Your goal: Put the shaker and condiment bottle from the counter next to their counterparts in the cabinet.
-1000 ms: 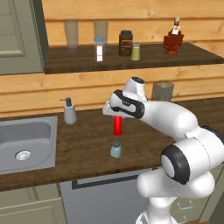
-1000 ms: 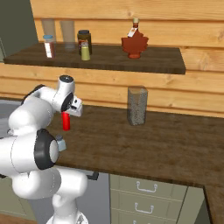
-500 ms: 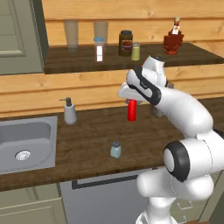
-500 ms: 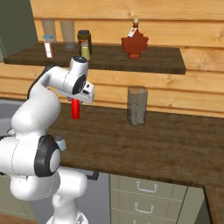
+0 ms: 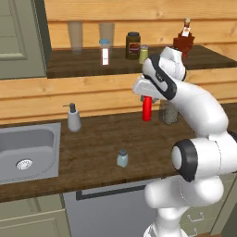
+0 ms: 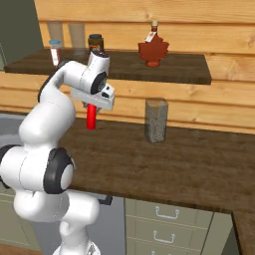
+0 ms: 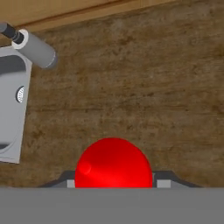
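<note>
Left base view, item one: the condiment bottle (image 5: 147, 108), slim and bright red, hung upright in the air above the counter (image 5: 92, 139), clenched at its upper end by the gripper (image 5: 147, 95), with the bottle's body showing below the hand. Item two: the shaker (image 5: 122, 158), small, pale blue-grey with a grey cap, stood upright on the counter at about 7 o'clock from the held bottle and well apart from it. Item three: a soap dispenser (image 5: 73, 117), grey, stood at 9 o'clock of the bottle, just beside the sink (image 5: 28, 148). Item four: a speckled grey canister (image 5: 168, 112) stood at 3 o'clock of the bottle, partly behind the arm. Item five: the cabinet (image 5: 92, 65), an open shelf above the counter, carried two clear glasses (image 5: 76, 37), a small reddish jar with a white label (image 5: 105, 51), a dark jar (image 5: 133, 45), an olive-yellow shaker (image 5: 144, 53) touching or nearly touching that jar, and a brown sauce bottle (image 5: 184, 41) at the 1 o'clock end. Right base view confirmed the red bottle off the worktop, under the gripper and at 9 o'clock of the canister. Hand view looked straight down the bottle's rounded red end, with wood grain beneath it and the sink at 9 o'clock.
</note>
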